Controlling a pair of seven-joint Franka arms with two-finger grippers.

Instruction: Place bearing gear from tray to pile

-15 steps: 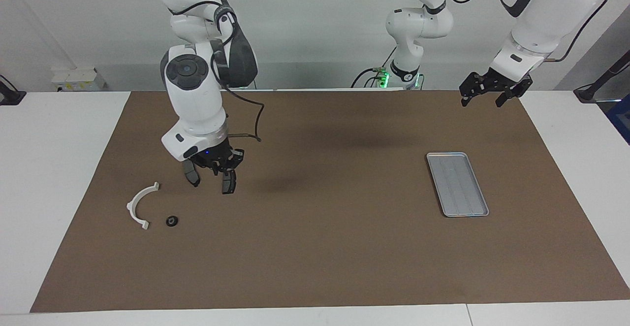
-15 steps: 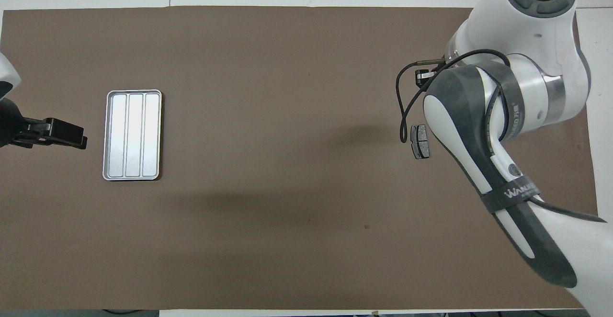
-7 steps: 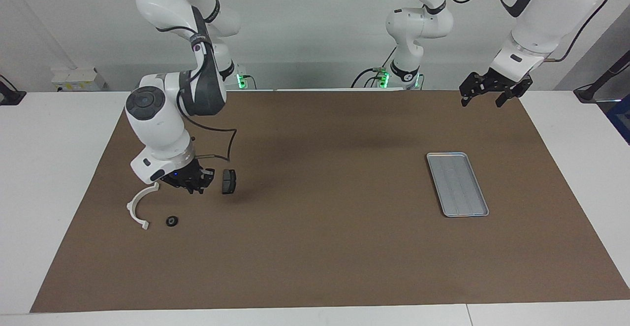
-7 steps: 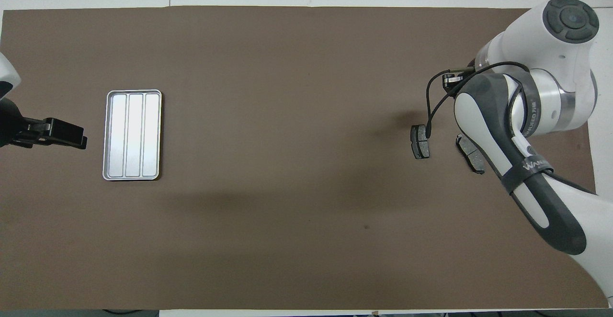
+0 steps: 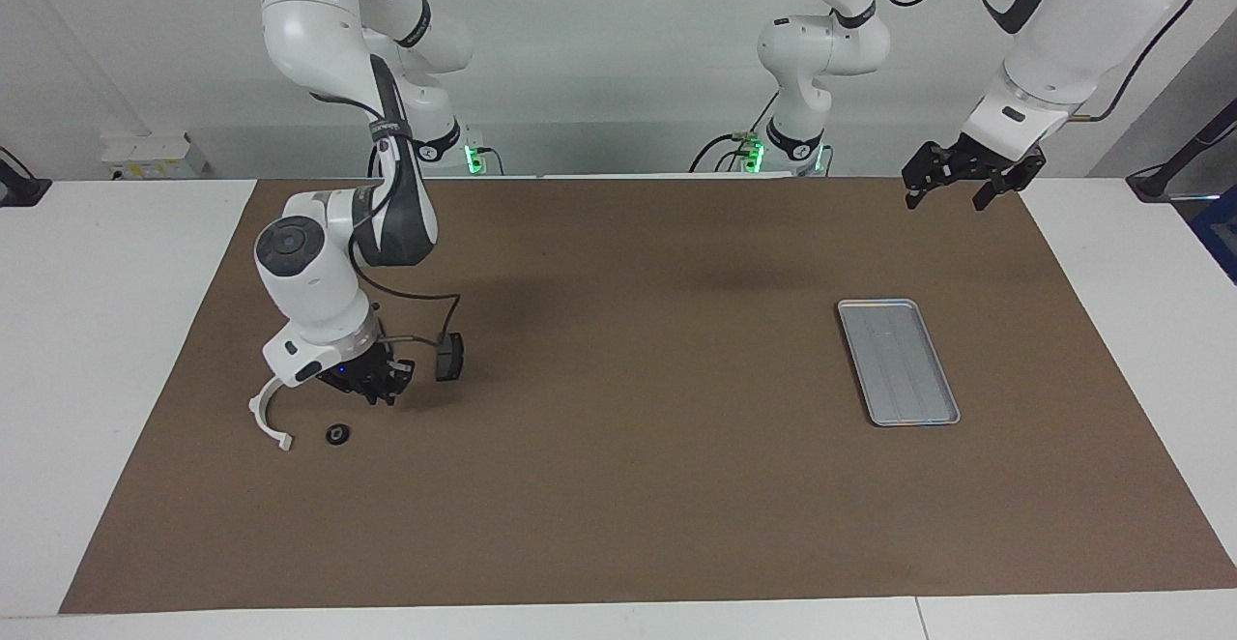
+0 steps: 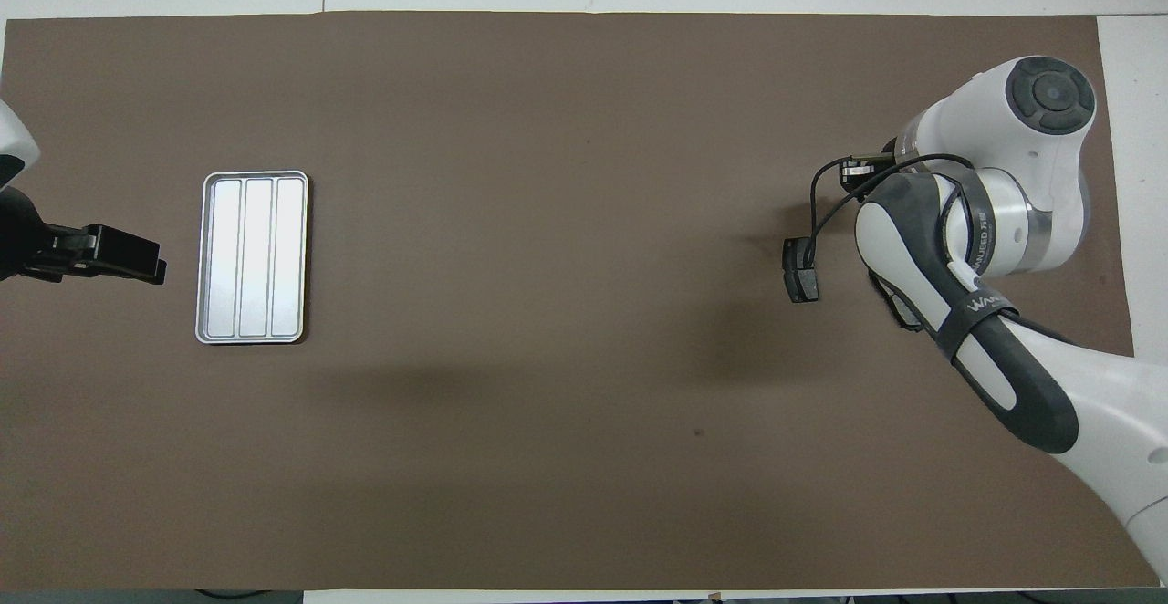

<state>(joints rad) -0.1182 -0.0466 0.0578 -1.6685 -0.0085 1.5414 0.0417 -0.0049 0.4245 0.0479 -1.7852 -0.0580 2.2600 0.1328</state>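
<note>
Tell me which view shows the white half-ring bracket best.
The facing view: the white half-ring bracket lies on the brown mat beside the small black ring, one end under the right arm's wrist. In the overhead view that arm hides it.

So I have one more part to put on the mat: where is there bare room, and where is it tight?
The widest free patch is the brown mat between the tray and the dark pad. It is crowded at the right arm's end: the white half-ring bracket, the small black ring and the pad lie close, with the right pincer low among them. The left pincer waits raised.
</note>
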